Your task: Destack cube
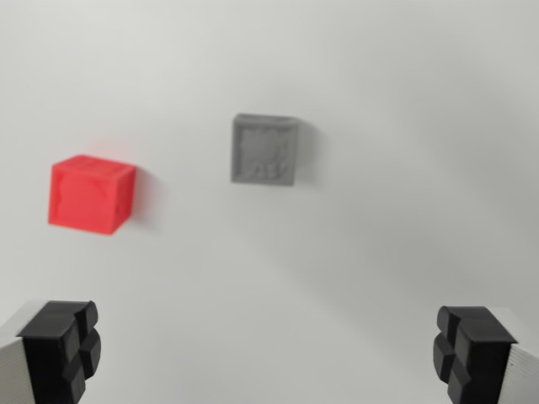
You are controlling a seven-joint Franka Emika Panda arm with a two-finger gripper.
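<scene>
Wrist view: your jaws (268,353) stand wide apart and empty, one black pad at each lower corner of the frame. Nothing lies between them.

Both cubes sit on the white bench (404,168), ahead of the jaws. The red cube (91,194) is ahead and off toward the left pad. The grey cube (264,150) is ahead and nearly on the midline between the pads, farther out than the red. They are well apart, each resting on the bench on its own; neither sits on the other.

Judgement: the stack looks already undone, so you are at the release-and-retreat stage. Next move calls for little: keep the jaws apart, clear of both cubes, and confirm from another angle that no third cube is hidden out of frame.
</scene>
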